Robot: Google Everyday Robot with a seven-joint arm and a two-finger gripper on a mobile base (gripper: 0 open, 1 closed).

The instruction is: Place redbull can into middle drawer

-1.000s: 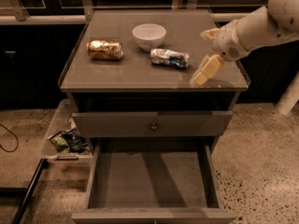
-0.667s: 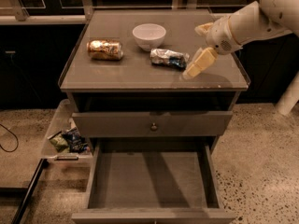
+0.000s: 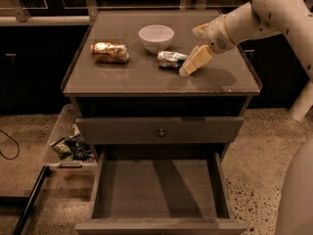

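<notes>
The redbull can [image 3: 170, 59] lies on its side on the cabinet top [image 3: 146, 77], just in front of and to the right of the white bowl [image 3: 156, 37]. My gripper [image 3: 190, 51] reaches in from the right and is open. Its lower finger [image 3: 194, 60] sits right at the can's right end, and the upper finger [image 3: 200, 30] is behind and above it. The middle drawer [image 3: 156, 190] is pulled out wide below, with its flat bottom bare.
A gold-brown can [image 3: 110, 52] lies at the left of the cabinet top. The drawer with the small round knob [image 3: 160, 131] is shut above the open one. A clear bin with snack bags [image 3: 71, 146] stands on the floor at the left.
My gripper has moved left across the cabinet top and now stands right beside the redbull can. The can, bowl and drawers have not moved.
</notes>
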